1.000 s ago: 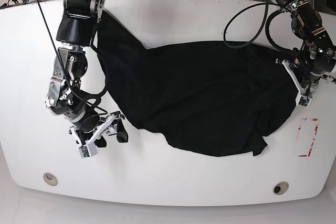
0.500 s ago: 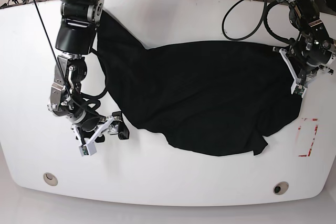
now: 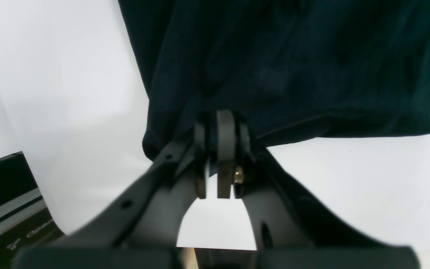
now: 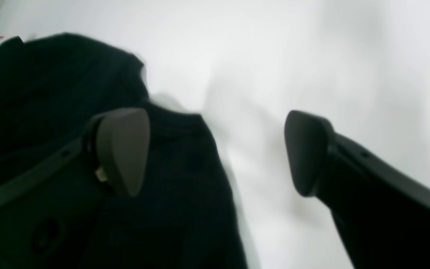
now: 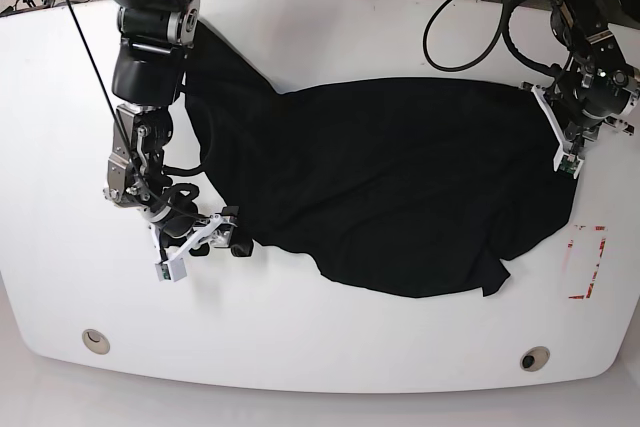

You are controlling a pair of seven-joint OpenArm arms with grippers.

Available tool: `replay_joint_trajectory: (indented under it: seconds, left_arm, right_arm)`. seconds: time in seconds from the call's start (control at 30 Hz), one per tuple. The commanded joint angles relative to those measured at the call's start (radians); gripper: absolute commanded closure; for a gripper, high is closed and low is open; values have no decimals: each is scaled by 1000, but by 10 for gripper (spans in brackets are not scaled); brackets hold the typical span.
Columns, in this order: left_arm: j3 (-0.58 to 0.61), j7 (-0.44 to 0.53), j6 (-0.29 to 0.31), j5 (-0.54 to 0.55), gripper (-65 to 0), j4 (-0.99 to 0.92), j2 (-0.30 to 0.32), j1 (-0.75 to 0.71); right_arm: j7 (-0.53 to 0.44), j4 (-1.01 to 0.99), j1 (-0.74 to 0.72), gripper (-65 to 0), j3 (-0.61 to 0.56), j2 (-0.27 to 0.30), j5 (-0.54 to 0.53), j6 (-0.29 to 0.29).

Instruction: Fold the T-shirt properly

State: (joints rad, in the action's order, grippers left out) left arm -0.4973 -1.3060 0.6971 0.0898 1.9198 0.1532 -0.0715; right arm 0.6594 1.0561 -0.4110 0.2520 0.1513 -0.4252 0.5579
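The black T-shirt (image 5: pixel 390 177) lies spread and wrinkled over the middle of the white table (image 5: pixel 330 347). My left gripper (image 5: pixel 567 160) is at its right edge. In the left wrist view that gripper (image 3: pixel 219 125) is shut, and the T-shirt's hem (image 3: pixel 293 56) bunches around its fingertips. At the cloth's lower left edge my right gripper (image 5: pixel 228 233) stands open. The right wrist view shows this gripper (image 4: pixel 215 153) straddling the T-shirt's edge (image 4: pixel 50 93), one pad (image 4: pixel 121 149) over black cloth and the other pad (image 4: pixel 304 153) over bare table.
A red tape mark (image 5: pixel 588 262) sits on the table just right of the shirt. Two round holes (image 5: pixel 96 340) (image 5: pixel 534 358) lie near the front edge. Cables loop above the back right corner (image 5: pixel 470 37).
My right gripper has moved right, up to the shirt's lower left edge. My left gripper has moved toward the back along the right edge, opened slightly and shut again.
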Motion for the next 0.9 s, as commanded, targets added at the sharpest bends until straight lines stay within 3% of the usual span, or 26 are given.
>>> replay_joint_trajectory:
  seconds: [0.0,0.27,0.67,0.87]
  left_arm:
    - [-10,10,1,3,-10,25,11,22]
    - [-15,11,1,6,-19,24,-7,33]
    - [-4,-6,1,-7,-150,8,-39,22]
    - [-13,6,1,-6,-117,3,-28,18]
  right_arm:
    - [-15,31,-13,-531,3,-6,-50,16]
    - [-1,40,10,-526,7,-23,-64,18]
    - [-15,-39,-42,-524,7,-35,-20,16]
    - [-45,-105,-64,-527,7,-37,-8,19]
